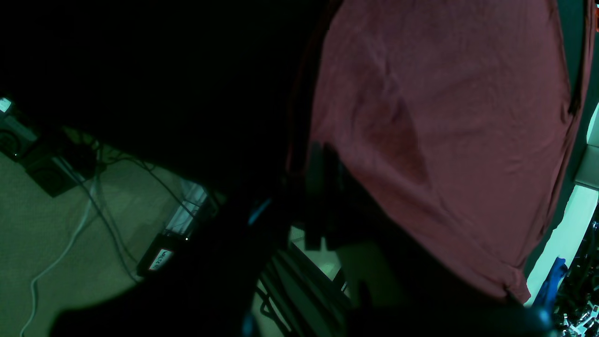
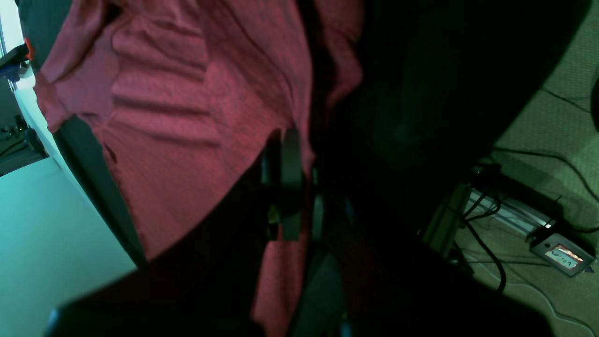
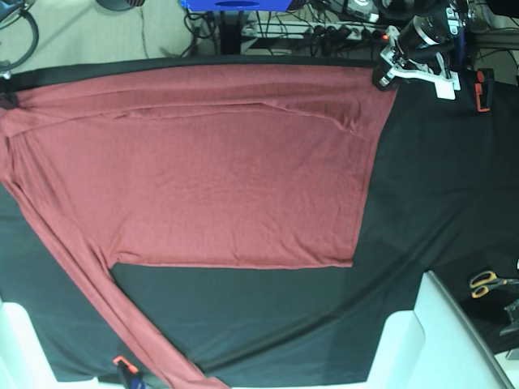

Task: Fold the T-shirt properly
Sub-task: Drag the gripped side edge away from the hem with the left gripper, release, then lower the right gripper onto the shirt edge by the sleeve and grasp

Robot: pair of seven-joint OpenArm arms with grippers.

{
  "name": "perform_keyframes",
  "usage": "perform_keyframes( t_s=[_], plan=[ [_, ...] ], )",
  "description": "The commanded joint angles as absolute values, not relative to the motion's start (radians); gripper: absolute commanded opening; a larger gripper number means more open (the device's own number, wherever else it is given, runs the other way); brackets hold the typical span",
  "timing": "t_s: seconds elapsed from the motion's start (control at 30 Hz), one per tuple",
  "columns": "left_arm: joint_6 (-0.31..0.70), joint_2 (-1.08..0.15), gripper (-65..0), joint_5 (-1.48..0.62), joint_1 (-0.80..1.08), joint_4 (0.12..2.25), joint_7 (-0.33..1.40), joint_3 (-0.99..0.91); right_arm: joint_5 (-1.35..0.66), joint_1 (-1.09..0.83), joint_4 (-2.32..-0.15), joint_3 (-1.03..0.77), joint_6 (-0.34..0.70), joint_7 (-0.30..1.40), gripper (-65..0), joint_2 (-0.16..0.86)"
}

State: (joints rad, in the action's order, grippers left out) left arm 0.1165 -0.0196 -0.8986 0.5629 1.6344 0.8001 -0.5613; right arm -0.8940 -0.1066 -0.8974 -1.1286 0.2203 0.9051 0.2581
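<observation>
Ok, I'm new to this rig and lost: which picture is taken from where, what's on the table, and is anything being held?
It is a two-armed robot. The base picture looks down on the table from overhead; the two dark pictures come from cameras on each wrist. A maroon T-shirt lies spread on the black cloth, one long sleeve trailing toward the near edge. The left gripper is closed on the shirt's far corner, at that picture's top right. The right gripper also looks closed on fabric, bunched around it in its own wrist view. Scissors lie off to the side.
</observation>
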Motion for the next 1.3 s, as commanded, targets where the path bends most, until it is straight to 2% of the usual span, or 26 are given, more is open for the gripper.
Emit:
perform_keyframes(
  t_s=[0.0,0.37,0.47,0.63,0.7,0.87,1.0,1.17,1.27],
  plan=[
    [0.124,-0.028,-65.0,-0.909,0.568,1.647,0.786,-0.567,-0.909,-0.105,-0.915,-1.136,0.225,0.895,-64.7,0.278],
    [0.124,-0.008,-65.0,-0.803,0.564,1.616,0.786,-0.573,-0.909,-0.108,-0.915,-1.136,0.225,0.895,-64.1,0.274],
    [0.124,-0.008,-64.8,-0.803,0.564,1.612,0.786,-0.573,-0.915,-0.117,-0.915,-1.136,0.225,0.895,-58.2,0.272],
    [0.124,-0.013,-37.5,-0.803,0.562,1.612,0.786,-0.575,-0.915,-0.120,-0.915,-1.136,0.225,0.895,-35.1,0.272],
    [0.124,-0.013,-27.3,-0.803,0.562,1.613,0.785,-0.575,-0.915,-0.128,-0.915,-1.138,0.225,0.895,-28.4,0.272],
    [0.124,-0.013,-9.5,-0.803,0.562,1.615,0.771,-0.593,-0.915,-0.142,-0.983,-1.138,0.225,0.894,-27.9,0.257],
    [0.124,-0.010,-7.4,-0.803,0.568,1.612,0.711,-0.657,-0.908,-0.156,-1.104,-1.204,0.223,0.878,-27.9,0.216],
    [0.124,-0.013,-7.4,-0.809,0.567,1.620,0.711,-0.768,-0.905,-0.163,-1.188,-1.210,0.223,0.868,-27.9,0.211],
    [0.124,-0.015,-7.6,-0.809,0.565,1.647,0.711,-0.828,-0.828,-0.148,-1.248,-1.207,0.228,0.848,-27.9,0.220]
  ],
)
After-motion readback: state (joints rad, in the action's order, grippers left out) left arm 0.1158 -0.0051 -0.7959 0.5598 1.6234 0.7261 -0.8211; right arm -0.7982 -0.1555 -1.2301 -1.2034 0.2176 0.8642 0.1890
